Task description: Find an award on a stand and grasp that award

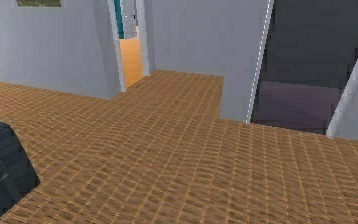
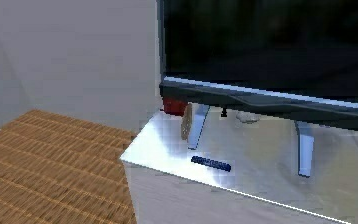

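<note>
A small tan thing stands upright on the white stand, left of the television's leg; the pincer's state cannot be told.

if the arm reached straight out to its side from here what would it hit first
Likely the white stand, right in that line; if higher, the flat dark bar lying on it, then the television behind. Arm height is unclear, so that's a guess.

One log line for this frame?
arm side: TV on white stand | tan upright object under TV's left end, maybe award | dark flat bar near stand front | forward: doorway across floor
</note>
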You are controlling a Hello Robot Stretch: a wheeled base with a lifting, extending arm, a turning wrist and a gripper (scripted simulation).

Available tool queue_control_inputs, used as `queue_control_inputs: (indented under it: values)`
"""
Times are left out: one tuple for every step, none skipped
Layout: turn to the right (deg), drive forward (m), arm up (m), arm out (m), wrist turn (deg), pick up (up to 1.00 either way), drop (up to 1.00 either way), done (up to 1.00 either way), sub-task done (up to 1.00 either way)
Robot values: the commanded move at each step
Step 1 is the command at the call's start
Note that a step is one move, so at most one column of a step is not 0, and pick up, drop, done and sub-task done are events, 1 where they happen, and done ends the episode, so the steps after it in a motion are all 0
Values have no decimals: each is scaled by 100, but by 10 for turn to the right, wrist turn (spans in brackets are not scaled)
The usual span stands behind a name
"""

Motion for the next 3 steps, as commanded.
queue_control_inputs:
  values:
    - [0, 0, 50, 0, 0, 0, 0, 0, 0]
    - [0, 0, 38, 0, 0, 0, 0, 0, 0]
    - [0, 0, 0, 46, 0, 0, 0, 0, 0]
